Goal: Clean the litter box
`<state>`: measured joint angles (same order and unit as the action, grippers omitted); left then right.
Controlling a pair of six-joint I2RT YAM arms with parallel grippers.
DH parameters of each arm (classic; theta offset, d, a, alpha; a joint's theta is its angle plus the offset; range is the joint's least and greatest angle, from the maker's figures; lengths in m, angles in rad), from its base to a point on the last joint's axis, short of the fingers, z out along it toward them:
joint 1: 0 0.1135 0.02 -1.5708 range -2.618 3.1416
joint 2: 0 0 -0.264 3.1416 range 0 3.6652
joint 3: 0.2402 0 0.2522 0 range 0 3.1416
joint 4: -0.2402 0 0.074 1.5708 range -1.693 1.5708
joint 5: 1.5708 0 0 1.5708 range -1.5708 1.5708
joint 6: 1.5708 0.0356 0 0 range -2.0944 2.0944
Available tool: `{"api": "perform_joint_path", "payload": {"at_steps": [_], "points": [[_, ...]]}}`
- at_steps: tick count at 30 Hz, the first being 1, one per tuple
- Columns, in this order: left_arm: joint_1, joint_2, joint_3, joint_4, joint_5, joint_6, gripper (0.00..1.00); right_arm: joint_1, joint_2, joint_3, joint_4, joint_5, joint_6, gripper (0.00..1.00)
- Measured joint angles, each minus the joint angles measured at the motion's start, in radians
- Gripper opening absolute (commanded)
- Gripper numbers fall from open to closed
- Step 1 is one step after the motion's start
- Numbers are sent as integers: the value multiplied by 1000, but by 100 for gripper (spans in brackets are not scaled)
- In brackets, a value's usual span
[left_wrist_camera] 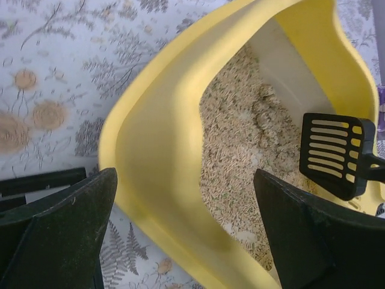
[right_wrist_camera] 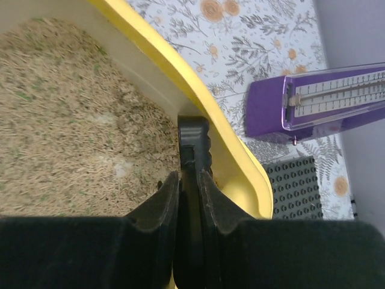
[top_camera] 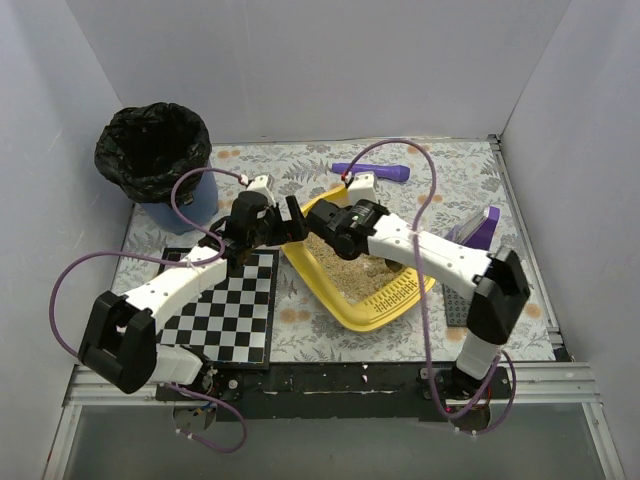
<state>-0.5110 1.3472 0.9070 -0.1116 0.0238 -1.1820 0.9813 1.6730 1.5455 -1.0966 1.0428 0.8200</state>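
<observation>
The yellow litter box (top_camera: pixel 352 305) lies askew mid-table, with beige litter (top_camera: pixel 345 262) in it and a slotted strip at its near right end. My left gripper (top_camera: pixel 292 222) is open. In the left wrist view (left_wrist_camera: pixel 186 232) its fingers straddle the box's left rim (left_wrist_camera: pixel 156 162), one outside and one over the litter, without closing on it. My right gripper (top_camera: pixel 335 225) is shut on the handle of the black slotted scoop (right_wrist_camera: pixel 194 147). It holds the scoop over the litter by the box's right wall. The scoop head (left_wrist_camera: pixel 335 155) hangs just above the litter.
A blue bin with a black bag (top_camera: pixel 155 150) stands at the back left. A checkerboard (top_camera: pixel 225 305) lies under the left arm. A purple tool (top_camera: pixel 372 172) lies behind the box. A purple device (right_wrist_camera: pixel 319 99) and a grey studded plate (right_wrist_camera: pixel 298 186) lie to its right.
</observation>
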Motion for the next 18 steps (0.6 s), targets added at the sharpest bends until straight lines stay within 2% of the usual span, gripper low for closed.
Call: {"api": "perform_joint_path", "payload": {"at_steps": [5, 8, 14, 18], "points": [[-3, -58, -106, -15, -39, -105, 98, 3, 163, 44, -93, 35, 67, 1], [-3, -109, -137, -23, -52, -136, 98, 8, 172, 59, -59, 16, 10, 1], [-3, -156, -140, -9, -54, -163, 98, -4, 19, -101, 310, -143, -269, 1], [-3, -159, -150, -8, -54, -173, 98, -8, -72, -140, 468, -224, -316, 1]]}}
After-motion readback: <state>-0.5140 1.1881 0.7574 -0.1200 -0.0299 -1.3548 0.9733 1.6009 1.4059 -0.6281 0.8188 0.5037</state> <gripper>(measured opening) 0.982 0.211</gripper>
